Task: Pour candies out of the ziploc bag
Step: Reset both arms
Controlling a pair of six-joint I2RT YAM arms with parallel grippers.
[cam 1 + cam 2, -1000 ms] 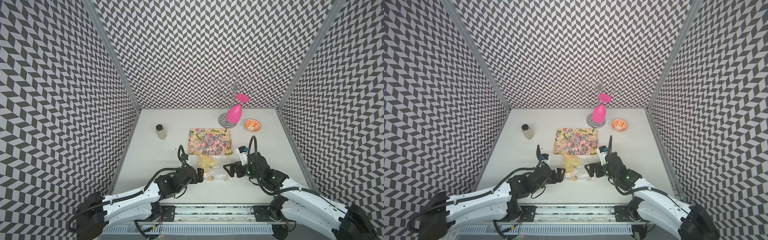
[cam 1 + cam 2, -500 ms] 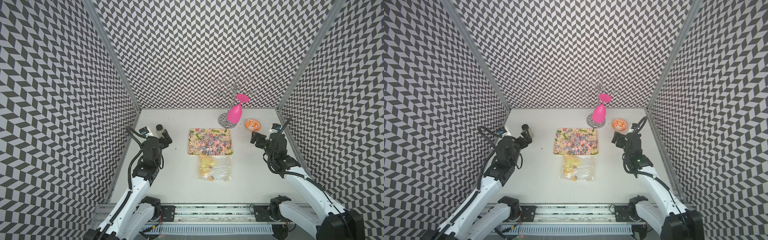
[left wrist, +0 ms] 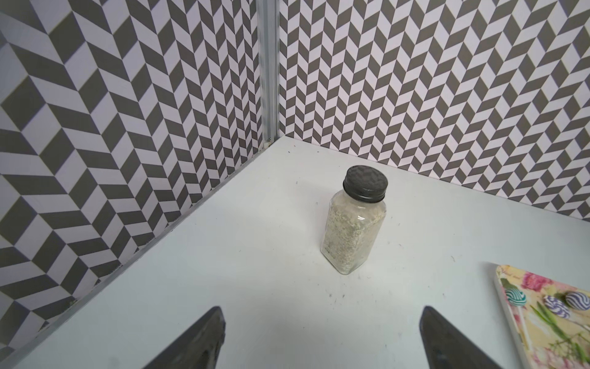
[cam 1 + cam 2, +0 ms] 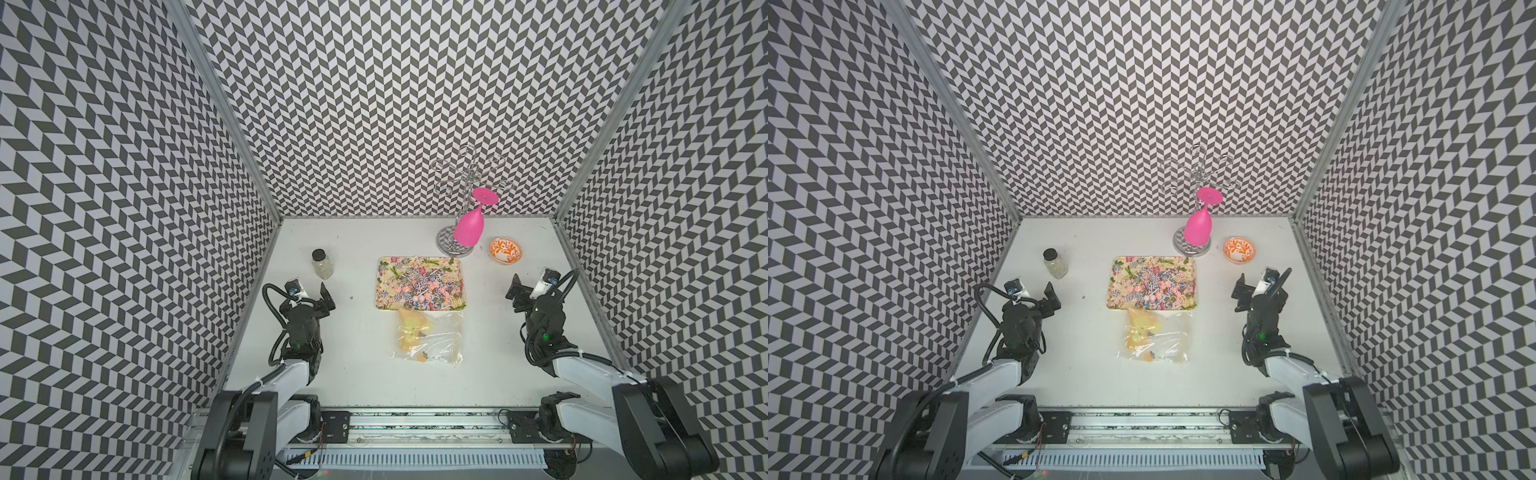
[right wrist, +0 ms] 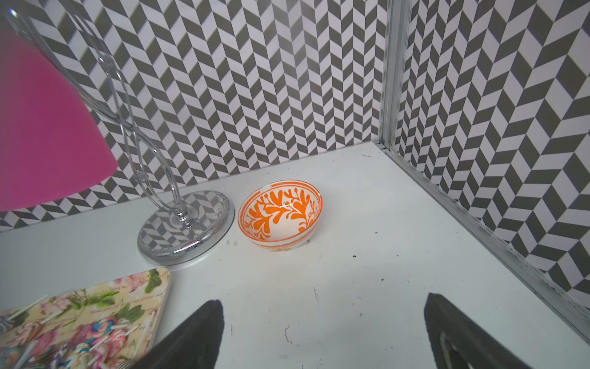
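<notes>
Candies: swirl lollipops (image 4: 419, 286) (image 4: 1152, 286) lie heaped on the floral tray (image 4: 388, 264) (image 4: 1121, 266), mostly over its centre and near half, with pink, blue, orange and white heads on thin white sticks.
Ziploc bag: the ziploc bag (image 4: 432, 338) (image 4: 1156, 338) lies flat on the white table (image 4: 353, 332), just in front of the tray. Its far edge touches the tray's near rim. Yellowish contents and a small orange piece show inside it.
Surroundings, left: a black-capped glass jar (image 4: 322, 264) of pale grains stands upright, apart from the tray.
Surroundings, right: a chrome stemware rack (image 4: 442, 241) stands behind the tray's far right corner. A pink wine glass (image 4: 469, 228) hangs upside down from it. An orange-patterned bowl (image 4: 505, 250) sits just beside the rack base.
Access: the bag lies between the two arms, well apart from both, and only the tray borders it.
Top views: both show the bag whole.
Left wrist view: it shows the jar (image 3: 352, 230) and one tray corner with three lollipops (image 3: 515, 297), but not the bag.
Right wrist view: it shows the bowl (image 5: 281, 214), the rack base, part of the pink glass and a tray corner, but not the bag.
Left gripper: the left gripper (image 4: 311, 297) (image 3: 321, 319) has its fingers spread apart and holds nothing. It is above the table near the left wall and aimed at the jar.
Right gripper: the right gripper (image 4: 530, 291) (image 5: 322, 306) has its fingers spread apart and holds nothing. It is near the right wall and aimed at the bowl.
Arms: each arm rises from the base rail at its own side of the table, with the wrist tipped toward the far wall.
</notes>
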